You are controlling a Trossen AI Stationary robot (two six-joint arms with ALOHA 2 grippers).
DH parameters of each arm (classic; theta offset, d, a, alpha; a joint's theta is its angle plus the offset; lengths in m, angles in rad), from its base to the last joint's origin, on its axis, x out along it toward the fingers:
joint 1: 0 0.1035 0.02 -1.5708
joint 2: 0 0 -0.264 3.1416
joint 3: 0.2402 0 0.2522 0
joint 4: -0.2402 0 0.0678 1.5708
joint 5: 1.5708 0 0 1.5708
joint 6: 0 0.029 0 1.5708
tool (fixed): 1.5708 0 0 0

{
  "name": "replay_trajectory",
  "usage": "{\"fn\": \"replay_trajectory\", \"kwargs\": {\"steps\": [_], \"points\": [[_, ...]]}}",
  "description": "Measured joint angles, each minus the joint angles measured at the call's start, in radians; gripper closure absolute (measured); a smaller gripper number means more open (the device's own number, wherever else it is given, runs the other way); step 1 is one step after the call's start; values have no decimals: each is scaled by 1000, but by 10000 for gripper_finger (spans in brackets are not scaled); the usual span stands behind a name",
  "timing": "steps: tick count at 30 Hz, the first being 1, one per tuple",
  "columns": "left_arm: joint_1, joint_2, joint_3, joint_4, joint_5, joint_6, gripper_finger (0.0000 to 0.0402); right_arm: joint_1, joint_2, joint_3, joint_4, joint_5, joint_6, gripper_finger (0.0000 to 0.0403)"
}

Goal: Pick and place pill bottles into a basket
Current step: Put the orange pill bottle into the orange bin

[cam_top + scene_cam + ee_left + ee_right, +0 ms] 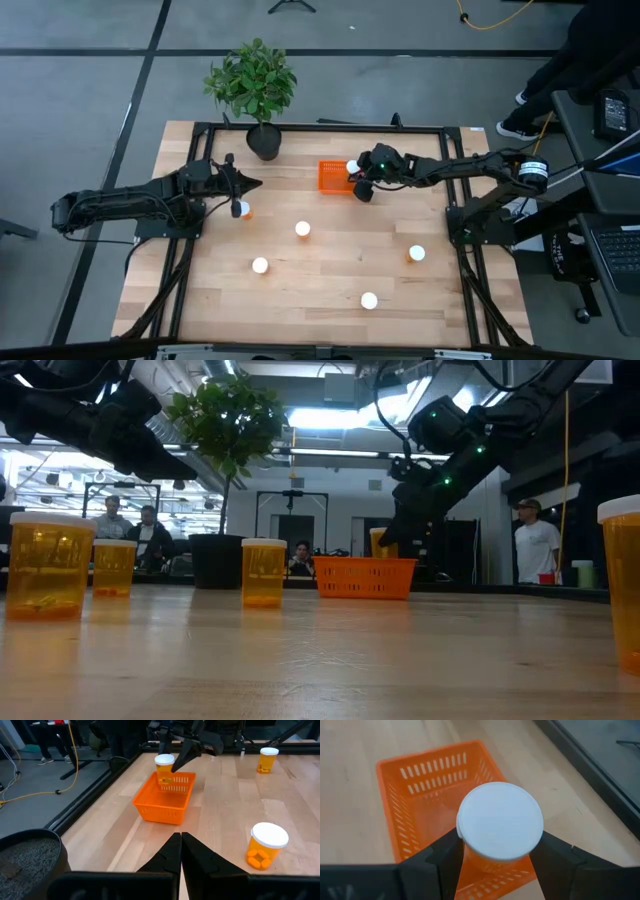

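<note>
The orange basket [333, 177] stands on the table at the far middle, and also shows in the right wrist view [420, 805]. My right gripper [356, 174] is shut on an upright pill bottle [500, 820] with a white cap, over the basket's right end. My left gripper [180, 847] is shut and empty, hovering left of the basket [165, 802]. One bottle [240, 208] stands beside my left arm. Several more stand on their bases on the table: [302, 229], [260, 265], [417, 253], [369, 299]. My right gripper pinches the bottle's orange body just under the cap [470, 857] between its two fingers [442, 857], one on each opposite side. The fingers slant down from the table's right side. The bottle [164, 767] stays upright, lifted clear of the table, over the basket's right end.
A potted plant [255, 95] in a dark pot stands at the far edge, left of the basket. A black frame [320, 127] runs around the table. People stand and sit in the room beyond the table [535, 550].
</note>
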Motion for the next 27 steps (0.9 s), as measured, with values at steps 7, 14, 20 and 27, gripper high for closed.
{"fn": "replay_trajectory", "kwargs": {"steps": [7,14,20,27], "points": [[0,0,0,0,0,0,395,-7,26,0,15,0,-19,193],[0,0,0,0,0,0,395,-11,45,0,16,3,-19,193],[0,0,0,0,0,0,395,-11,45,-1,18,3,-19,193],[0,0,0,0,0,0,395,-11,45,-1,14,-10,-15,193]]}}
